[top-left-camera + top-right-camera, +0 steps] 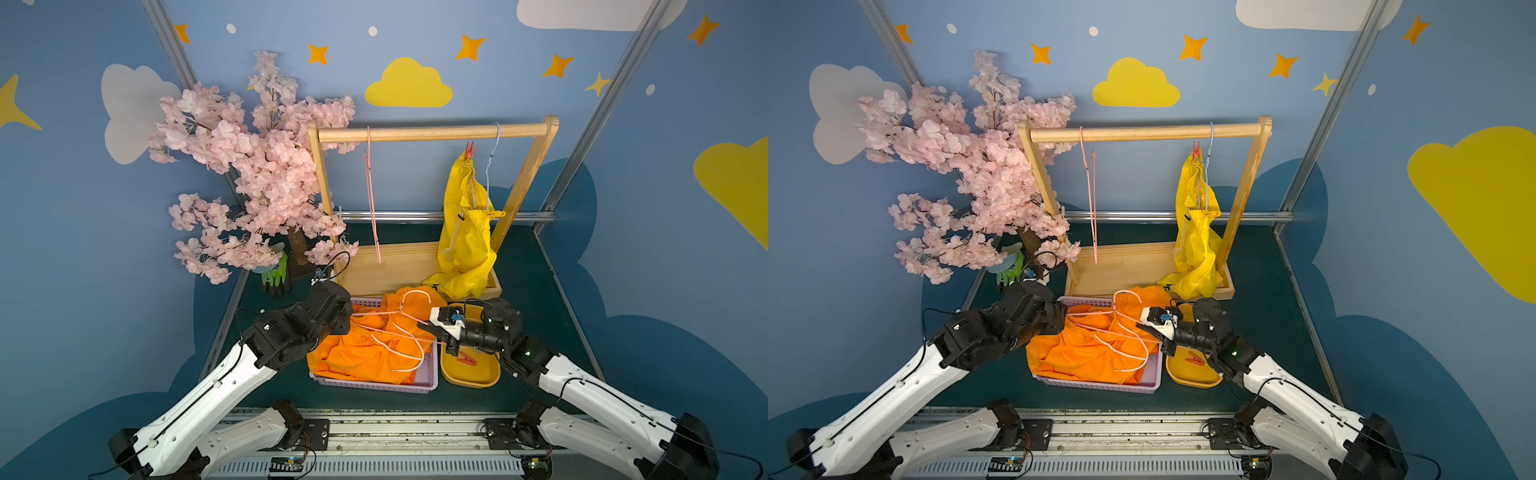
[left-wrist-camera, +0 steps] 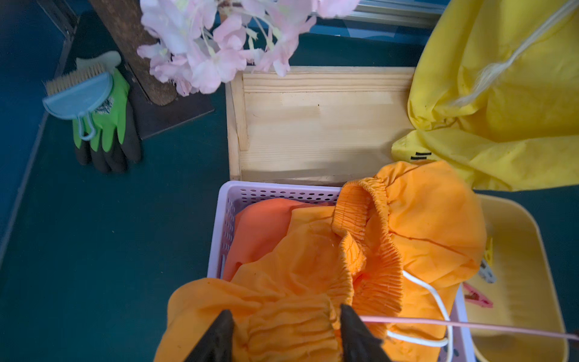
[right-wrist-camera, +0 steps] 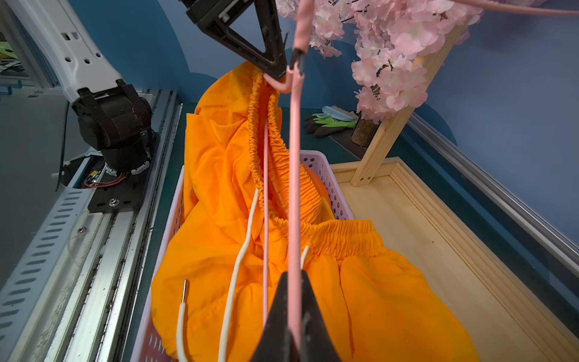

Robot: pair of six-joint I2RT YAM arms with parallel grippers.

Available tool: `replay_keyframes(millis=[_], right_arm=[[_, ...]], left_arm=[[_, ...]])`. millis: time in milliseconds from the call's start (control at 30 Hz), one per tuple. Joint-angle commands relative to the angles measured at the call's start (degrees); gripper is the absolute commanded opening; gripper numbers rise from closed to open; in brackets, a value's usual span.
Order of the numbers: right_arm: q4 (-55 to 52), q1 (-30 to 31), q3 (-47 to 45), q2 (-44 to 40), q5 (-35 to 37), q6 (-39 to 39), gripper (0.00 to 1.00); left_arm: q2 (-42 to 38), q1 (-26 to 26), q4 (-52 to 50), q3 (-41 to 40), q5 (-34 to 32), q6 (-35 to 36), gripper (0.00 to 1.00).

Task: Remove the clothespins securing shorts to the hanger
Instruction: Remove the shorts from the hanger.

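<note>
Two arms reach over a lilac basket in both top views. The right jaws are clenched on the wire of a pink hanger, which lies across the orange shorts heaped in the basket just below them. The left jaws are hidden under their own wrist at the basket's opposite edge. Close beside the right jaws, a yellow tray holds a loose red clothespin. Well beyond both jaws, yellow shorts hang from a blue hanger on a wooden rack, pinned by an upper red clothespin and a yellow clothespin

From the left wrist, the left jaws stand part-way apart, with their fingers on either side of the gathered orange waistband. The waistband fills the gap between them, but I cannot tell whether they pinch it. The pink hanger wire runs out past one finger. Off to that side, the tray carries yellow, grey and pinkish-red clothespins. Far beyond the jaws, green-and-black gloves lie on the bench

From the right wrist, the right jaws grip the hanger's pink bar between their fingers. The bar runs straight out to the left jaws, where the orange waistband is raised. From there the shorts drape into the basket, with a white drawstring trailing below the bar
</note>
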Motion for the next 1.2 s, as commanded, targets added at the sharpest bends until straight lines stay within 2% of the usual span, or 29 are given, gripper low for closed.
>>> replay_keyframes(millis=[0, 67, 100, 133, 367, 533, 733, 833, 933, 1000, 1167], right_arm=[[1.08, 0.24, -0.51, -1.43, 0.79, 0.72, 0.0], [0.96, 0.24, -0.55, -1.79, 0.93, 0.8, 0.0], [0.94, 0.27, -0.6, -1.91, 0.93, 0.88, 0.0], [0.82, 0.24, -0.68, -2.1, 1.02, 0.95, 0.0], [-4.06, 0.5, -0.62, -5.98, 4.08, 2.38, 0.0], [-13.39, 0.68, -0.01, -16.33, 15.35, 8.57, 0.0], [-15.48, 0.68, -2.64, -30.26, 29.76, 11.36, 0.0], [-17.05, 0.62, -3.14, -33.0, 35.62, 12.04, 0.0], [-17.76, 0.48, -2.58, -31.81, 40.47, 14.97, 0.0], [-17.99, 0.32, -2.11, -29.74, 44.38, 18.25, 0.0], [-17.84, -0.31, -1.23, -24.28, 44.13, 20.29, 0.0]], left_arm=[[-0.48, 0.22, 1.93, -0.53, -0.16, 0.64, 0.38], [-0.65, 0.52, 2.19, -0.79, 0.38, 0.82, 0.18], [-0.71, 0.76, 2.48, -0.95, 0.92, 1.0, 0.05], [-0.83, 1.05, 2.57, -1.07, 1.24, 1.01, 0.03], [-2.8, 2.37, 4.47, -1.46, 1.46, 2.9, 0.03], [-4.57, 2.9, 4.83, -1.67, -0.82, 3.93, 0.03], [-7.09, 3.05, 8.21, -4.04, -3.62, 4.92, 0.03], [-10.45, 2.99, 18.33, -9.24, -0.27, 7.43, 0.03], [-12.11, 1.8, 35.28, -16.83, 9.72, 10.46, 0.03], [-10.07, -0.43, 43.37, -19.65, 14.48, 12.13, 0.03], [-0.84, -7.54, 50.74, -19.29, 15.11, 17.8, 0.03]])
